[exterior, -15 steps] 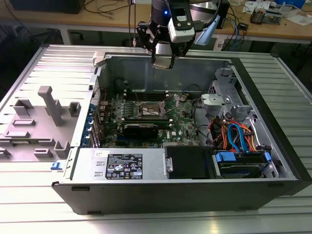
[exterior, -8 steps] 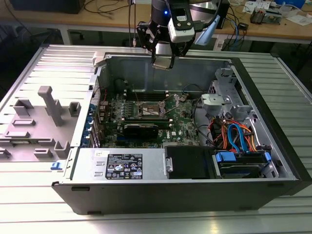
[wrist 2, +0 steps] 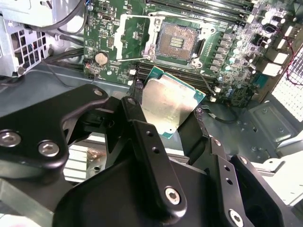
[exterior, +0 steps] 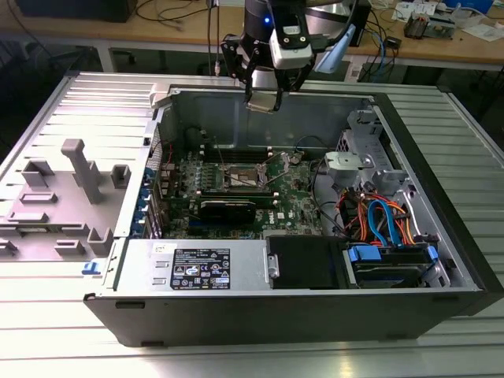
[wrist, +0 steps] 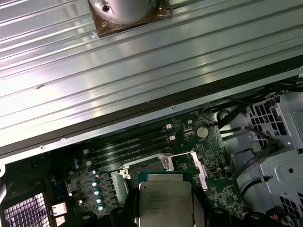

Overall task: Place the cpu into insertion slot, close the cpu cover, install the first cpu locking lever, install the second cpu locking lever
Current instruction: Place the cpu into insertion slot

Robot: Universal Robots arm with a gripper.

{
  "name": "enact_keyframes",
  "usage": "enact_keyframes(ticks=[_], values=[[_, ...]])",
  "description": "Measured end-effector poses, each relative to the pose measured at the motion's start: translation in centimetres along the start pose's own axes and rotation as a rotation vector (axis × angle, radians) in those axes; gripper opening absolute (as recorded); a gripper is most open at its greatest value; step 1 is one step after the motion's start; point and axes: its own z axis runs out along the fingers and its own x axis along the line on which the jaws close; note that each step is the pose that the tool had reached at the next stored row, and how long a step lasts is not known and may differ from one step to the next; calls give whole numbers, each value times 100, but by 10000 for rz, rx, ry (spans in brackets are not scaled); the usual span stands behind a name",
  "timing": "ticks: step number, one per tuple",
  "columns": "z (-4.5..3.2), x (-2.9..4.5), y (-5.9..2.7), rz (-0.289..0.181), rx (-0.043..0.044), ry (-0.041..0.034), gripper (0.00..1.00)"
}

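Observation:
My gripper (exterior: 262, 101) hangs above the open computer case, near its back wall, shut on the cpu (exterior: 263, 103). In the second wrist view the cpu (wrist 2: 170, 101) is a tilted silver-grey square held between the black fingers (wrist 2: 137, 113). In the first wrist view the gripper (wrist: 165, 215) holds the cpu (wrist: 165, 201) edge-on. The insertion slot (wrist 2: 179, 41) lies open on the green board below, its dark centre bare (exterior: 242, 178). The cpu cover (wrist 2: 135, 30) stands flipped open beside the slot. Thin wire levers (wrist 2: 130, 59) stick out from the slot's corners.
The case walls (exterior: 260, 118) ring the board. Black memory slots (wrist 2: 208, 9) run along one side of the socket. A drive cage with orange and blue cables (exterior: 378, 220) fills the exterior view's right. A black box (exterior: 303, 260) sits at the case front. Grey fixtures (exterior: 79, 169) stand on the exterior view's left.

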Motion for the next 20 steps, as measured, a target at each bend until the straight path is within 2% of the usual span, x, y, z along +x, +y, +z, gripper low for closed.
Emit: enact_keyframes(ticks=[4,20], values=[[0,-12,-40,158,-3,-14,55],[-1,-13,-41,247,-3,-22,55]])
